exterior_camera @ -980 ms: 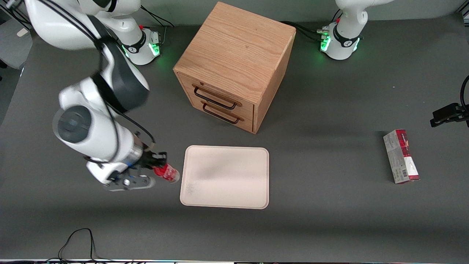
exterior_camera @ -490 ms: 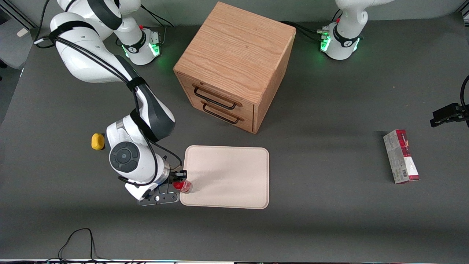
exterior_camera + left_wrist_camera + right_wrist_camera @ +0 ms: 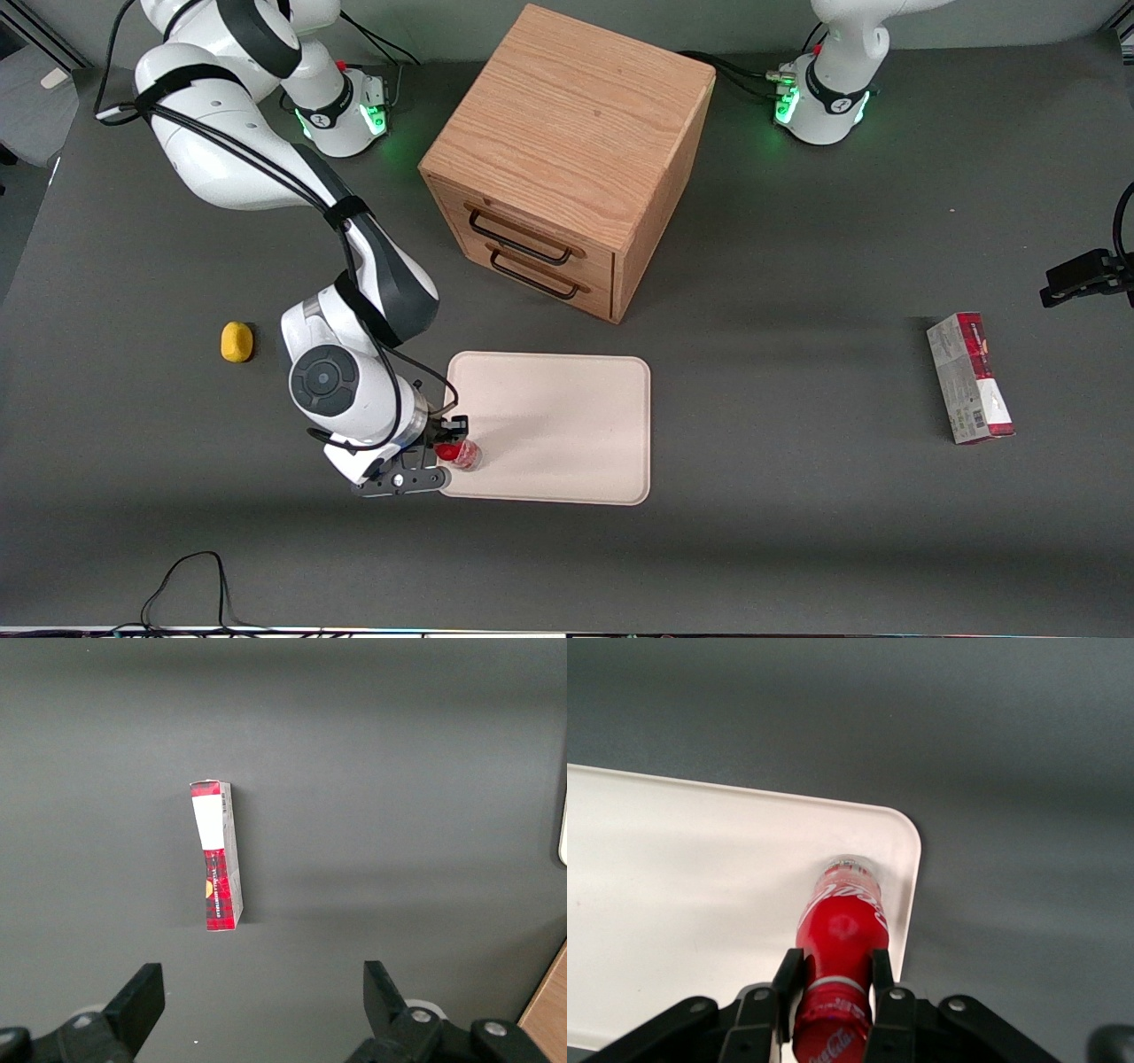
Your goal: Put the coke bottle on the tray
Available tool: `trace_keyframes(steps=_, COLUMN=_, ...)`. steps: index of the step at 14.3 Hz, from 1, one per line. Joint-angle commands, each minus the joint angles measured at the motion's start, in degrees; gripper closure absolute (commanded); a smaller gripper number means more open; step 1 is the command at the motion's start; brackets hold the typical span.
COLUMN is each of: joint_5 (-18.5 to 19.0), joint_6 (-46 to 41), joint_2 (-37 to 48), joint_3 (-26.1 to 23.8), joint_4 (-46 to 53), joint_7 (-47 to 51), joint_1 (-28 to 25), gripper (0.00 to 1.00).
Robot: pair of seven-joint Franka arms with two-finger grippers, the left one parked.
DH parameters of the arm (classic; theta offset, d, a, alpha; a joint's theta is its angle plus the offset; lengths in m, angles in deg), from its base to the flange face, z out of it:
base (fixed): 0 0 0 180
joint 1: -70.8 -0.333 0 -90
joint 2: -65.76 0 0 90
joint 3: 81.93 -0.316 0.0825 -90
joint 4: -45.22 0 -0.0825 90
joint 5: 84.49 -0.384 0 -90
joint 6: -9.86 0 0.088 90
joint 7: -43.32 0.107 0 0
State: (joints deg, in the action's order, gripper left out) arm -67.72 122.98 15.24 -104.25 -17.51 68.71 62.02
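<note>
The coke bottle (image 3: 459,453) is a small red bottle with a red cap and clear base. It stands upright on the cream-white tray (image 3: 567,416), close to the tray's corner nearest the front camera on the working arm's side. My gripper (image 3: 454,439) is above that corner, shut on the bottle's neck. In the right wrist view the two black fingers (image 3: 788,979) press either side of the bottle (image 3: 842,926) just under the cap, and its clear base rests on the tray (image 3: 700,868) near the rounded corner.
An oak drawer cabinet (image 3: 567,159) stands farther from the front camera than the tray. A yellow object (image 3: 236,341) lies toward the working arm's end. A red-and-grey carton (image 3: 970,377) lies toward the parked arm's end, also in the left wrist view (image 3: 217,855).
My gripper carried the bottle from off the tray's edge to over the tray's near corner, turning it upright. The arm no longer hides the yellow object.
</note>
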Motion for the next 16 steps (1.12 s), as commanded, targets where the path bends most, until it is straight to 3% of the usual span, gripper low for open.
trace_keyframes(steps=1, joint_5=4.22, joint_6=1.05, joint_2=0.34, joint_3=-0.44, joint_4=-0.29, joint_7=4.05, joint_1=-0.44, gripper=0.0)
trace_keyframes(steps=8, joint_5=5.64, joint_6=-4.91, joint_2=5.42, joint_3=1.83, joint_4=-0.64, joint_7=-2.68, joint_1=-1.94, gripper=0.0)
trace_keyframes(steps=9, joint_5=3.46, joint_6=-5.8, joint_2=7.61, joint_3=3.15, joint_4=-2.2, joint_7=-4.89, joint_1=-2.55, gripper=0.0)
trace_keyframes(steps=12, joint_5=-7.69, joint_6=-5.54, joint_2=19.28, joint_3=11.05, joint_4=-12.73, joint_7=-9.98, joint_1=-3.08, gripper=0.0)
trace_keyframes(steps=16, joint_5=-11.41, joint_6=-6.16, joint_2=36.6, joint_3=12.83, joint_4=-30.04, joint_7=-17.82, joint_1=3.33, gripper=0.0)
